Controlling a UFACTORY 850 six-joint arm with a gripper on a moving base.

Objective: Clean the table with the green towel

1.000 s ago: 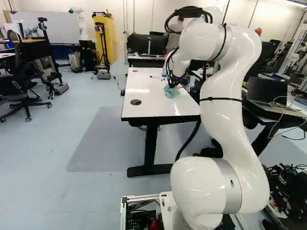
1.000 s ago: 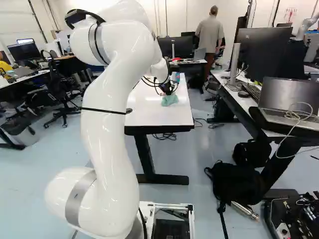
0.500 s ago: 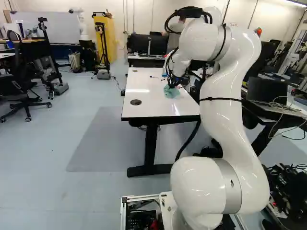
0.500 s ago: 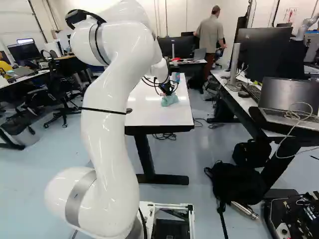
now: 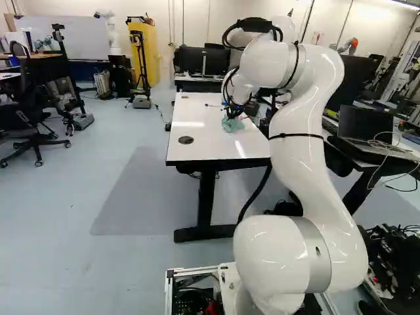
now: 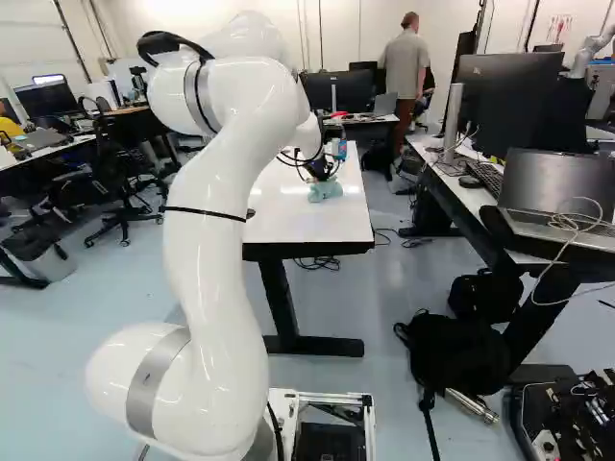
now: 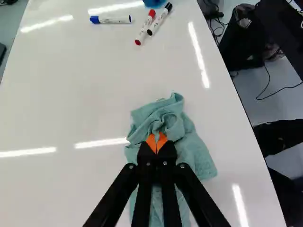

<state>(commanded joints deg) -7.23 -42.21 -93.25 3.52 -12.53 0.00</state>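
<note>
"White bench (image 5: 202, 128) at left: how far is the work?"

"Wiping is perhaps under way; how much is clean, I cannot tell. The markers (image 7: 111, 19) lie ahead, and around them wiping is probably left."

"And rightward?"

"The jaws are nearly together, pinching the green towel (image 7: 191, 153) on the bench."

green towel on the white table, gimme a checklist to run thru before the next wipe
1. Towel gripped: ok, the gripper is shut on a bunched fold of the green towel.
2. Towel in contact with the white table: ok, it lies on the top, inside the edges.
3. Towel spread flat: not ok, it is crumpled.
4. Table free of loose items: not ok, blue, red and black markers lie ahead of the towel.
5. Surface under towel clean: cannot tell, it is covered.
</note>
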